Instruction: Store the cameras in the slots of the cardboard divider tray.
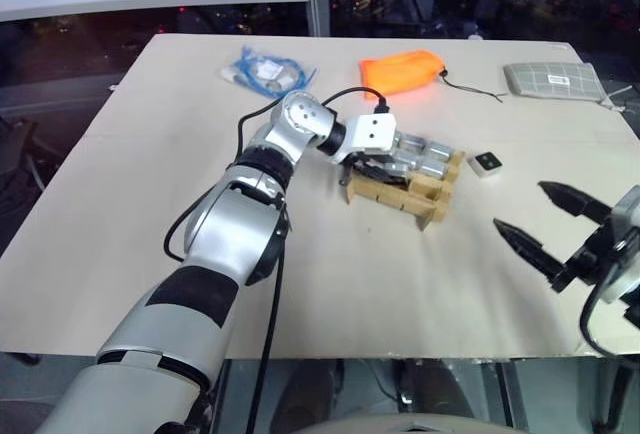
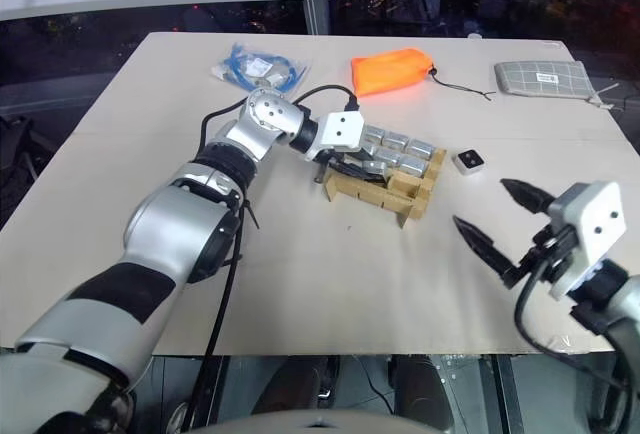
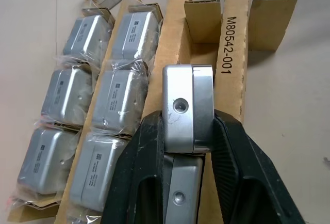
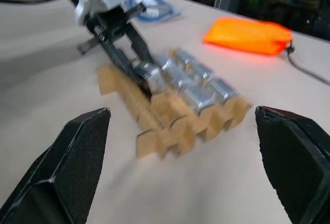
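The cardboard divider tray (image 1: 428, 206) sits mid-table, with several wrapped silver cameras (image 3: 121, 95) filling the two slot rows farthest from my left arm. My left gripper (image 3: 188, 131) is shut on a bare silver camera (image 3: 188, 100), holding it upright over the nearer row, just above another camera (image 3: 183, 193) in a slot. One loose camera (image 1: 487, 163) lies on the table beyond the tray's right side. My right gripper (image 1: 520, 206) hovers open and empty to the right of the tray, nearer the table's front edge, its fingers pointing toward the tray (image 4: 165, 131).
An orange fabric bag (image 1: 400, 72) with a black cord lies behind the tray. A clear bag of blue cable (image 1: 265, 72) is at the back left, and a grey grid-patterned pouch (image 1: 553, 79) at the back right. Bare tabletop (image 1: 380, 284) spreads in front of the tray.
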### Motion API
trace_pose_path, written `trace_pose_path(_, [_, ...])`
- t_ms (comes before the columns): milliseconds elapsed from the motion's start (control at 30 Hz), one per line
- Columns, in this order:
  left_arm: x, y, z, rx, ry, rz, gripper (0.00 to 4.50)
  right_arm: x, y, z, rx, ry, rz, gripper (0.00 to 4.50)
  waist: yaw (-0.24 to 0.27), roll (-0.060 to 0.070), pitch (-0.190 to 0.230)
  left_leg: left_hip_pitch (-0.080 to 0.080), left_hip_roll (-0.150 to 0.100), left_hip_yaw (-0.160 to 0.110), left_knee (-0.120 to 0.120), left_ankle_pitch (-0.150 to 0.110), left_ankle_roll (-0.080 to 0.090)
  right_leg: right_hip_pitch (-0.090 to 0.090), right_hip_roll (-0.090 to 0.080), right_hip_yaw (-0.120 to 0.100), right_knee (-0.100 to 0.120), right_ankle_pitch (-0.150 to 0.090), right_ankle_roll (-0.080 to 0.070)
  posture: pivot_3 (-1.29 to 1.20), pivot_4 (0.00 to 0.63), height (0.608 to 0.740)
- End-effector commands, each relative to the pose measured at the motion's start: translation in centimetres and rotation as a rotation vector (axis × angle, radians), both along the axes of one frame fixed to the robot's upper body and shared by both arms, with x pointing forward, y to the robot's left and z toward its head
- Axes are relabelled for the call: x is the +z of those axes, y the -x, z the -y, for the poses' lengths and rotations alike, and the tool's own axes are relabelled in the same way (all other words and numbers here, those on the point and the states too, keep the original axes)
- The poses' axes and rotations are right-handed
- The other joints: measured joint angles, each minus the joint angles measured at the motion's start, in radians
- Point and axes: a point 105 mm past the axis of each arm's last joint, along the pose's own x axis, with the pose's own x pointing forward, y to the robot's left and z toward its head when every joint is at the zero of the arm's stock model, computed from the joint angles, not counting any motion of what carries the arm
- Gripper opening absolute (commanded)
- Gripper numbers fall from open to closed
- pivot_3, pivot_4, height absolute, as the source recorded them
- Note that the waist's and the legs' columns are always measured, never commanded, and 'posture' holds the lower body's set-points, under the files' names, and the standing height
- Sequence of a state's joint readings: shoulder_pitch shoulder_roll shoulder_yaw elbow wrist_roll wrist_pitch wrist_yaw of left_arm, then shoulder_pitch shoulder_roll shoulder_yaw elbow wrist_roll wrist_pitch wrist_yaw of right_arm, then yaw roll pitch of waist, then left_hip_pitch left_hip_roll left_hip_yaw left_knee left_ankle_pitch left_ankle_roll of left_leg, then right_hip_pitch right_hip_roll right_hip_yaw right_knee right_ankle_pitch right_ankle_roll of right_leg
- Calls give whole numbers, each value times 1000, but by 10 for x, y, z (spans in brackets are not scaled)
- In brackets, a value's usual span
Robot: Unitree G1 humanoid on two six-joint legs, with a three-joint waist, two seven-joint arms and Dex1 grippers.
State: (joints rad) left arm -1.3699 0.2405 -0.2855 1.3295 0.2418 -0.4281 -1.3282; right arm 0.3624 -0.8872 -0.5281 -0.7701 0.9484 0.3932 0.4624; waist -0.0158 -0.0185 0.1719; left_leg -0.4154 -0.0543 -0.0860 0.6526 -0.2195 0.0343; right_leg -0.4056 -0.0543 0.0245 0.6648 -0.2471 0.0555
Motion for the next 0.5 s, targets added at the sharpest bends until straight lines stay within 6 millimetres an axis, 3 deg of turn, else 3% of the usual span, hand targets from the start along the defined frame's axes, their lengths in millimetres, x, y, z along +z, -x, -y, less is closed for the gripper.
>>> trace_pose_path(33, [14,-3,0,8,18,30,679,13,0,8,70,35,0,4460,0,0,0,0,0,0,0,0,0,0,0,0,0,0,0,0,150,740])
trace_pose_path(167, [14,-1,0,0,17,-4,679,13,5,4,136,69,-27,4460,0,0,0,0,0,0,0,0,0,0,0,0,0,0,0,0,150,740])
trace_pose_path(433, [26,0,3,-23,74,18,4310,10,0,4,111,89,-17,4500,5,-1,1,-1,0,0,1,0,0,0,0,0,0,0,0,0,150,740])
trace_pose_path(500, [35,1,5,-30,125,6,4422,8,-4,4,94,92,-13,4500,5,-1,1,-1,0,0,1,0,0,0,0,0,0,0,1,0,150,740])
